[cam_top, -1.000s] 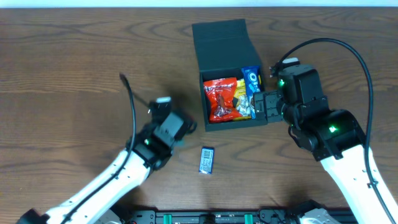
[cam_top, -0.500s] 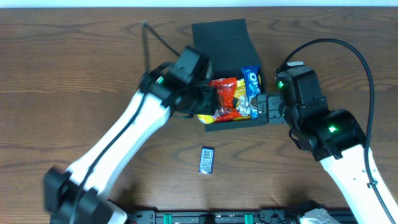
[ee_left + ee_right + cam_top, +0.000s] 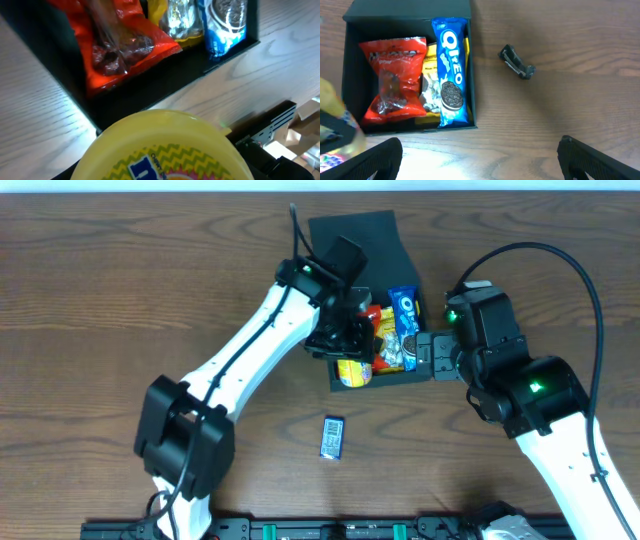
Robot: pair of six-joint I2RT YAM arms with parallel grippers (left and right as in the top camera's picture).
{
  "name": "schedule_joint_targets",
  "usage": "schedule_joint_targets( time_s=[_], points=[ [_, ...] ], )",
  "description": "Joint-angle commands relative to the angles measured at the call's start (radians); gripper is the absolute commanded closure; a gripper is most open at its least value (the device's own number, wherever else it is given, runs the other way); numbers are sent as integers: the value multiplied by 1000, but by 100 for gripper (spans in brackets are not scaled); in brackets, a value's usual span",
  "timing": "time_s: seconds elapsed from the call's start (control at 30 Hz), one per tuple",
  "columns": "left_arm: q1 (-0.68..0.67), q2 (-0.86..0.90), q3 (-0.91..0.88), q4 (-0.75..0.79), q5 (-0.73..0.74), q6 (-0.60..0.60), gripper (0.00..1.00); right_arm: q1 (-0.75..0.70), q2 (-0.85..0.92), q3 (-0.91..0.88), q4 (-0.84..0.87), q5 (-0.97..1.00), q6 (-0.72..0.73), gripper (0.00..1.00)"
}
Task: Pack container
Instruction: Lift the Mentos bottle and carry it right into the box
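- Container (image 3: 355, 240) sits at the far middle of the table, lid flap open toward the far side.
- Inside: red packet (image 3: 392, 75), Oreo pack (image 3: 451, 70), yellow packs between them. Floor looks nearly full.
- Left gripper (image 3: 350, 348) is about half closed on a yellow tub (image 3: 351, 370) and hangs over the container's near-left corner.
- Right gripper (image 3: 426, 352) is spread wide and holds nothing, high up beside the container's right wall.
- Risk: the tub looks to straddle the near wall. Released here, it could catch the rim and roll out.
- Risk: a tub dropped on the red packet sits high, and the lid may not close.
- The right gripper is too high to shove the box if either arm shifts a little.
- A blue packet (image 3: 333, 437) lies on the near table, not packed.
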Motion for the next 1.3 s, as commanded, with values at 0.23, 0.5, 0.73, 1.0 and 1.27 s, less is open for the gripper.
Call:
schedule_joint_targets(
  time_s=[0.23,0.5,0.73,1.0,1.27],
  points=[
    [-1,71,31,-2,-9,15,94,-6,-6,1,-10,18,17,1],
    [-1,71,31,49,-39,-5,94,-6,-6,1,-12,18,27,1],
    [1,71,31,50,-88,-18,94,-6,-6,1,-12,18,27,1],
    [0,72,31,28,-123,-17,93,-6,-6,1,-13,14,28,1],
    [0,92,31,34,-141,-33,70,-6,-6,1,-19,14,28,1]
  ],
)
